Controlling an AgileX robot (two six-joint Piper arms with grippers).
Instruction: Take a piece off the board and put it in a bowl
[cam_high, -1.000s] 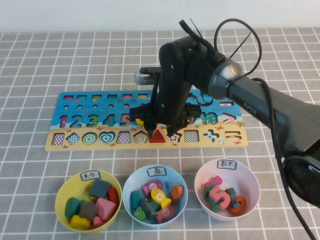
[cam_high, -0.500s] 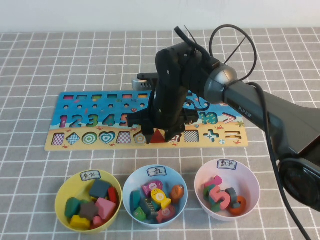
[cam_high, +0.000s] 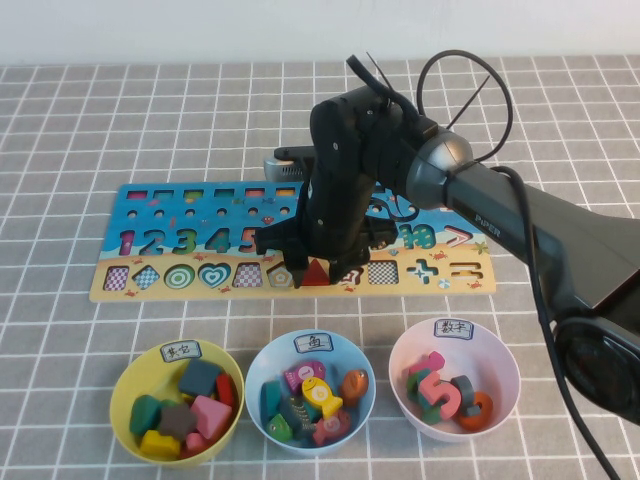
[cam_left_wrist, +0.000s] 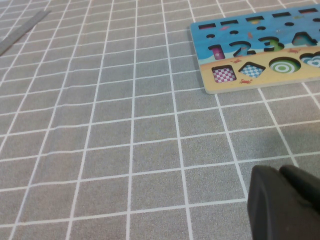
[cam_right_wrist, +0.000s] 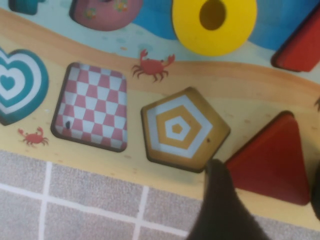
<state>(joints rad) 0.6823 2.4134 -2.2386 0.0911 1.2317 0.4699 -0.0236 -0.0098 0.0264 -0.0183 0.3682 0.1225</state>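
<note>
Right gripper (cam_high: 318, 268) lowered over the tan lower strip of the board (cam_high: 110, 288), its jaws spread and straddling the piece (cam_high: 316, 272), a small red triangle block seated in its cut-out; in the right wrist view one dark fingertip (cam_right_wrist: 220, 200) stands at the triangle's near corner, touching or just beside it, while the other jaw is only an edge at the border, so contact on that side cannot be told. The piece (cam_right_wrist: 270, 160) appears to be solid painted wood: light, rigid, unlikely to deform or break, but smooth-faced and shallowly proud of the board, so the grip area is small. Judged best hold: across two opposing sloped edges near the mid-height, jaws low against the board surface, since a pinch near the apex would likely squeeze the block out. Beside it lie the empty pentagon slot (cam_right_wrist: 182, 129) and checked square slot (cam_right_wrist: 92, 114). The yellow bowl (cam_high: 125, 385), holding other blocks, stands on the desk (cam_high: 80, 120) near the board's front-left, with a light-blue bowl (cam_high: 258, 372) beside it. Left gripper (cam_left_wrist: 285, 202) hovers over bare desk off the board's left end, jaws pressed together.
</note>
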